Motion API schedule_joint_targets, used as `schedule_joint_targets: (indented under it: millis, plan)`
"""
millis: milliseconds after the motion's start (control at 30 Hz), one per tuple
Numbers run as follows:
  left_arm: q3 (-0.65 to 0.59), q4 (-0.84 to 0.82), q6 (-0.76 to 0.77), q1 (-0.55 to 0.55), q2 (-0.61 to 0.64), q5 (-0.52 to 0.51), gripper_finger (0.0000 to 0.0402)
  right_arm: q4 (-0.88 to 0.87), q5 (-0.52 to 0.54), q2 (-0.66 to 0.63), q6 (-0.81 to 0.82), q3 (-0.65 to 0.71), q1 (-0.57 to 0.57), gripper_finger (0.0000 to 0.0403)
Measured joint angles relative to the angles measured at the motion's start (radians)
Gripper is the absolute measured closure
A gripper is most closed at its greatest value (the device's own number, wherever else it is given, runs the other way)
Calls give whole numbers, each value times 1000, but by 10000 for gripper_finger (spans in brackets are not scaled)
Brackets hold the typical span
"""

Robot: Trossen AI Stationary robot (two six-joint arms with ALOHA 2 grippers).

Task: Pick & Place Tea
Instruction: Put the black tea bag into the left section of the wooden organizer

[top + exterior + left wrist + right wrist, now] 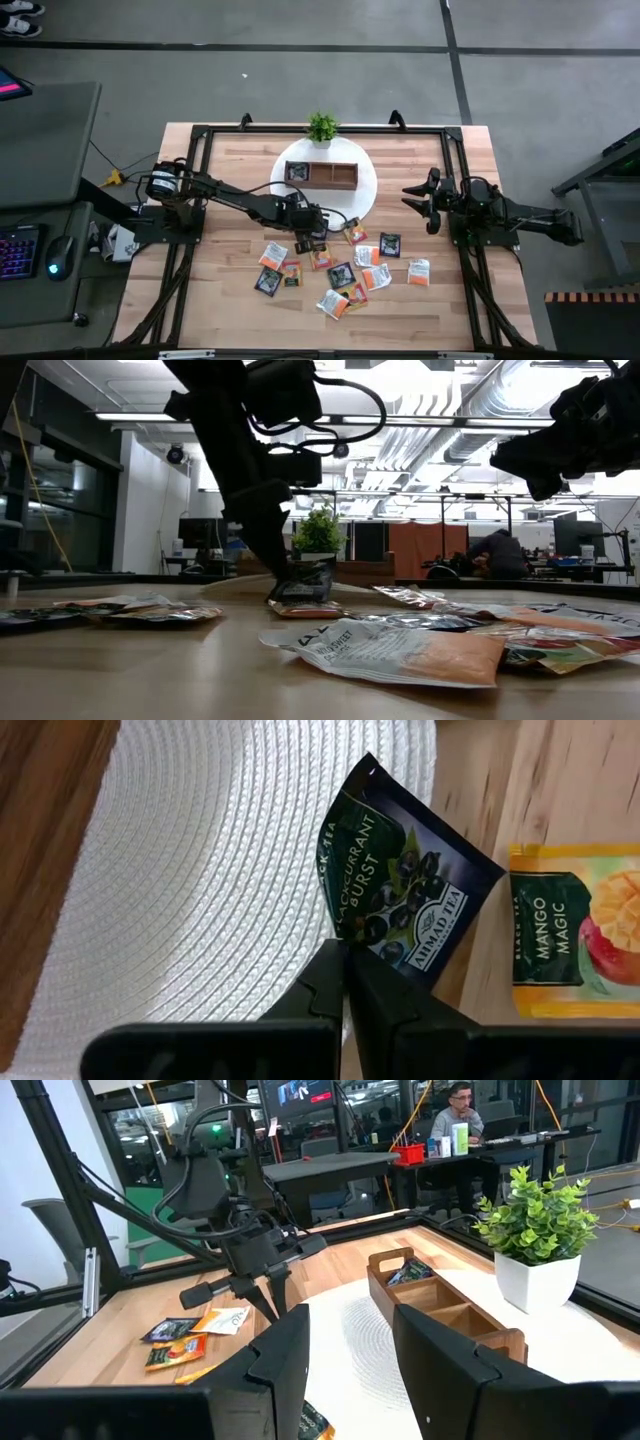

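Several tea sachets [345,268], dark, orange and white, lie flat and scattered on the wooden table. My left gripper [306,226] reaches in from the left and is shut on a dark blackcurrant sachet [410,890] at the near edge of the white round mat [362,195]. The same sachet [301,584] shows in the low view under the left gripper [285,555]. An orange mango sachet [570,935] lies flat beside it. Another dark sachet [297,172] lies in the left compartment of the wooden tray [345,178]. My right gripper [420,197] waits open, raised over the table's right side. My left gripper pinches the blackcurrant sachet between its two fingers at one corner [352,932]. The fingers [325,985] come from above, pointing down. The sachet hangs tilted below them over the mat's edge, its lower edge [298,598] close to the table top; whether it touches, I cannot tell.
The tray [440,1305] stands on the mat with a small potted plant [322,127] behind it at the far edge. A black frame [200,150] runs around the table. People sit at desks [460,1115] in the room beyond.
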State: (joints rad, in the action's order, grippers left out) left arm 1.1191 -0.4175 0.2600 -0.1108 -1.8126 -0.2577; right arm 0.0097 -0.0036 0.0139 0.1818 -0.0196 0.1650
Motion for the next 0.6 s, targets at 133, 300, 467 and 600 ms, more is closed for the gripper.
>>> schedule_joint_targets:
  millis: [133, 300, 467, 600]
  plan:
    - [0, -9, 0, 0, 1, 8, 401, 0, 0, 0, 0, 0, 0, 261]
    - [1, -8, 0, 0, 2, 39, 401, 0, 0, 0, 0, 0, 0, 261]
    - [1, 1, -21, 0, 2, 40, 401, 0, 0, 0, 0, 0, 0, 261]
    - [1, 6, -27, 0, 3, 34, 401, 0, 0, 0, 0, 0, 0, 261]
